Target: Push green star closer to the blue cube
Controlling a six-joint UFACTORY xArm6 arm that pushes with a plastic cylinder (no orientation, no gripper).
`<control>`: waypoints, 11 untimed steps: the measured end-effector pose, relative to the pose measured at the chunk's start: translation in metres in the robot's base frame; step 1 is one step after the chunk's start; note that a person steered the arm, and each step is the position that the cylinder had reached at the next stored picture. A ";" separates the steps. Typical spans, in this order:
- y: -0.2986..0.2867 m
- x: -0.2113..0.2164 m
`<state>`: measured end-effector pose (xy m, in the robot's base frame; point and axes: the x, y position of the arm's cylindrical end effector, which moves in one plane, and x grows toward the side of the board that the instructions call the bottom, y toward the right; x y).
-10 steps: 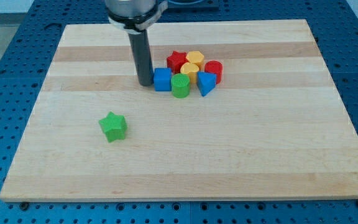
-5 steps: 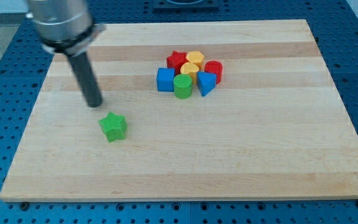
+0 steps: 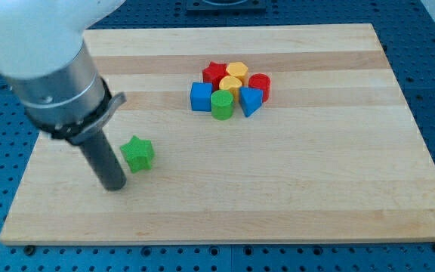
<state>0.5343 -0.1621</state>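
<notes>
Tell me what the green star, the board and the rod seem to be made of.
Green star: probably plastic, matte, uniform colour. Board: wood, pale, with visible grain and joined strips. Rod ending in my tip, at the star's lower left: dark, smooth, possibly metal or plastic.

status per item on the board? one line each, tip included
my tip: on the board, just left of and below the green star, small gap visible
green star: alone, apart from the cluster
blue cube: left end of the cluster, beside the green cylinder
blue wedge-like block, red blocks, yellow blocks: packed together
</notes>
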 end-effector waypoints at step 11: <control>-0.020 -0.107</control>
<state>0.4277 -0.1825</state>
